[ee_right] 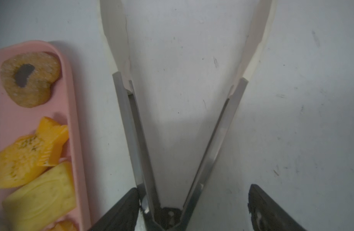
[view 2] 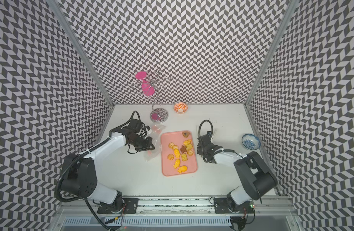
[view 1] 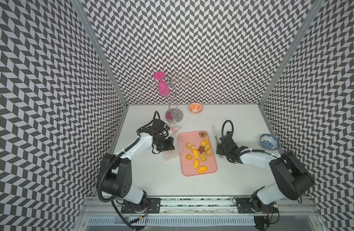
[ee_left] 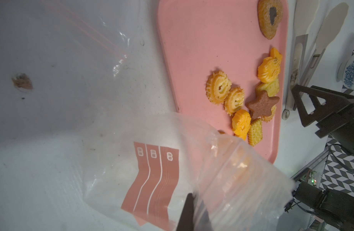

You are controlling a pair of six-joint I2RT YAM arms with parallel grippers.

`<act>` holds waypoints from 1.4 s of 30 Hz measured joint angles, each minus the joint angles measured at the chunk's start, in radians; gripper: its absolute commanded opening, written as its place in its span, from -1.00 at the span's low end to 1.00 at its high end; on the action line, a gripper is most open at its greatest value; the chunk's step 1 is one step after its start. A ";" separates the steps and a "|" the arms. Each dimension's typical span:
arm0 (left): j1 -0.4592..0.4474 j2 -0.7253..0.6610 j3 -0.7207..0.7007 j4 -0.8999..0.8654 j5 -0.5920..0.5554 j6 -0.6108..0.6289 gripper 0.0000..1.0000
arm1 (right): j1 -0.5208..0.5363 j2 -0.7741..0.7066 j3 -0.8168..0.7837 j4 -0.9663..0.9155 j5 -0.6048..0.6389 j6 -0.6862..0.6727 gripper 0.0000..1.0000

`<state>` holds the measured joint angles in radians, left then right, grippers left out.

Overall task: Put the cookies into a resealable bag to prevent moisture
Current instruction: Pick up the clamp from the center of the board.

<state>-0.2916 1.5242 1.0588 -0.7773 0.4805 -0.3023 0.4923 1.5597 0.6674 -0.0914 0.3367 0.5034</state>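
Observation:
The cookies (view 1: 198, 156) (view 2: 181, 154) lie on a pink tray (view 1: 192, 136): yellow fish, round swirls, square crackers, a brown star (ee_left: 262, 106) and a brown heart (ee_right: 30, 78). A clear resealable bag (view 1: 173, 148) (ee_left: 222, 170) with a reddish label rests just left of the tray, its mouth lifted towards it. My left gripper (view 1: 171, 147) (ee_left: 194, 212) is shut on the bag's edge. Right of the tray, metal tongs (view 1: 214, 134) (ee_right: 132, 124) with white tips lie spread on the table. My right gripper (view 1: 219, 149) (ee_right: 192, 192) stands open around their hinge end.
A chrome glass stand (view 1: 173, 118) carrying a pink goblet (view 1: 162, 88) is at the back left. An orange patterned bowl (view 1: 195, 108) sits near the back wall. A blue patterned bowl (view 1: 269, 141) stands by the right wall.

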 measured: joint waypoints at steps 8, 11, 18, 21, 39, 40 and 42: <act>0.005 0.000 -0.002 0.010 0.000 0.003 -1.00 | -0.005 0.110 0.039 0.127 0.033 -0.040 0.53; 0.005 0.000 -0.004 0.016 -0.001 0.008 -1.00 | -0.005 0.137 0.052 0.165 0.044 -0.051 0.51; 0.006 0.000 -0.014 0.023 -0.002 0.018 -1.00 | -0.011 0.177 0.079 0.203 0.048 -0.059 0.32; 0.006 0.000 -0.023 0.025 -0.004 0.018 -1.00 | -0.013 0.181 0.079 0.214 0.048 -0.056 0.22; 0.006 0.000 -0.058 0.029 -0.007 0.022 -1.00 | -0.060 0.024 0.013 0.174 -0.049 -0.079 -0.50; 0.006 0.000 -0.056 0.028 -0.007 0.022 -1.00 | -0.062 -0.001 0.011 0.163 -0.060 -0.089 -0.50; 0.006 0.000 -0.050 0.026 -0.007 0.023 -1.00 | -0.062 -0.045 0.010 0.138 -0.079 -0.111 -0.50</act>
<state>-0.2855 1.5242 1.0088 -0.7509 0.4732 -0.2798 0.4305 1.5150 0.6777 0.0471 0.2577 0.3920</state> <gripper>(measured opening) 0.048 0.258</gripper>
